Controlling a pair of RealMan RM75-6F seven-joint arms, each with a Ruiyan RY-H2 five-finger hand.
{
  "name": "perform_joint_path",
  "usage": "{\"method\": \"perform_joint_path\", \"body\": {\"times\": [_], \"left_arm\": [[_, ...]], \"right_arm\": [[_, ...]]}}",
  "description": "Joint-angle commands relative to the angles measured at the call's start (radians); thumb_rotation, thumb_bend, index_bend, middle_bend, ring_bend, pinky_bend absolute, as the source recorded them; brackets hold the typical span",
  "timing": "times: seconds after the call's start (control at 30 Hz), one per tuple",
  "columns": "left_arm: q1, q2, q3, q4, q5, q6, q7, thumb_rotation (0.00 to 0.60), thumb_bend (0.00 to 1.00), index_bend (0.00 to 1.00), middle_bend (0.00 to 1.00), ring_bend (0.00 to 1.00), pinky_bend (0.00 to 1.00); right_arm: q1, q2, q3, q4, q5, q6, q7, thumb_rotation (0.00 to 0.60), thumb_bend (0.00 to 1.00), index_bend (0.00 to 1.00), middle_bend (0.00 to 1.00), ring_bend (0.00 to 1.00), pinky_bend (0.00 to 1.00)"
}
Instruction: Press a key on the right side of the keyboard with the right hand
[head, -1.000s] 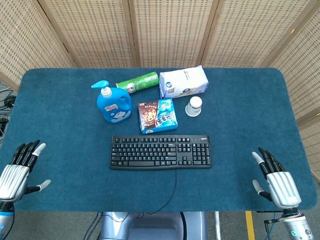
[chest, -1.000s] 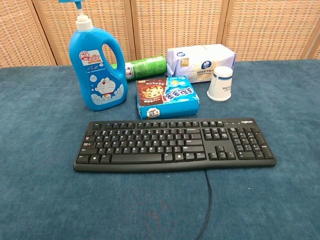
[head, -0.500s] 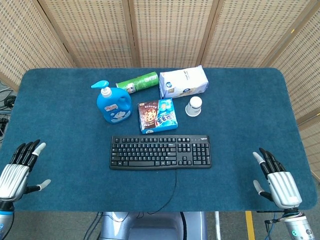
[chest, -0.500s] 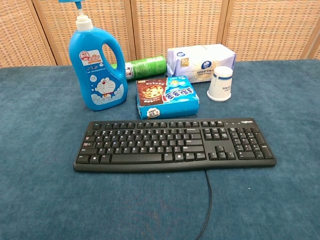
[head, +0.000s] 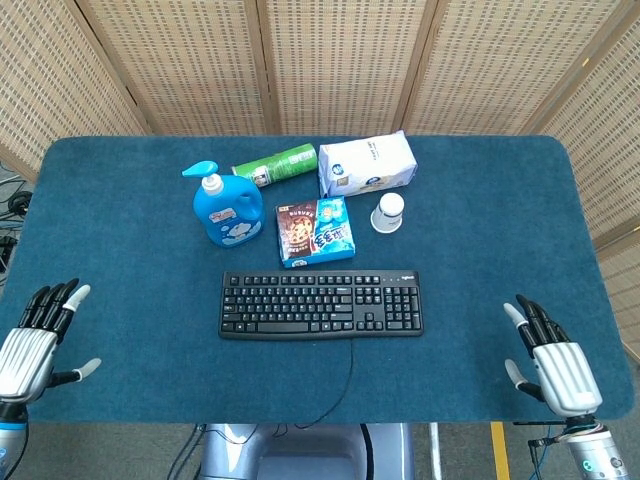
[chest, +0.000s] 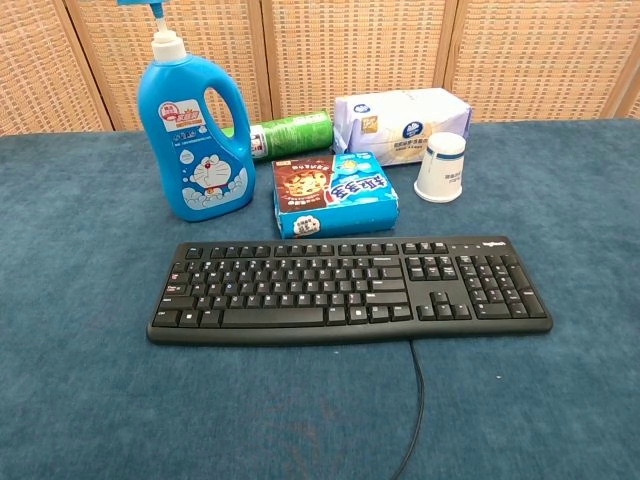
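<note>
The keyboard (head: 320, 304) lies mid-table, while the right hand (head: 550, 358) waits well apart at the near right edge, fingers spread and empty (the left hand (head: 35, 340) likewise). Spread fingers risk striking several keys together, or overshooting toward the paper cup (head: 388, 212).

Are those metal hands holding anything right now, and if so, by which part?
Nothing is held. The left hand and right hand both hover open at the table's near corners, apart from the keyboard.
</note>
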Motion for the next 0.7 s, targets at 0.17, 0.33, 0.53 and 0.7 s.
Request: {"method": "perform_joint_path", "body": {"times": [0.17,0.33,0.53,0.7], "left_arm": [[0.000,-0.001,0.000,-0.001,0.000,0.000,0.005,0.600,0.00,0.00,0.00,0.00,0.00],[-0.003,-0.003,0.000,0.000,-0.002,-0.007,0.010,0.600,0.00,0.00,0.00,0.00,0.00],[-0.003,-0.002,0.001,-0.002,0.002,-0.004,0.007,0.600,0.00,0.00,0.00,0.00,0.00],[-0.003,-0.001,0.003,-0.003,0.008,-0.003,0.008,0.600,0.00,0.00,0.00,0.00,0.00]], "right_arm": [[0.011,0.054,-0.048,-0.041,-0.044,-0.051,-0.036,0.600,0.41,0.00,0.14,0.06,0.21],[0.067,0.098,0.026,-0.152,0.005,-0.091,-0.135,0.600,0.42,0.03,0.46,0.40,0.37],[0.126,0.098,0.071,-0.258,0.074,-0.182,-0.309,0.600,0.47,0.07,0.65,0.60,0.47],[0.192,0.080,0.091,-0.346,0.184,-0.310,-0.456,0.600,0.53,0.10,0.71,0.66,0.52]]}}
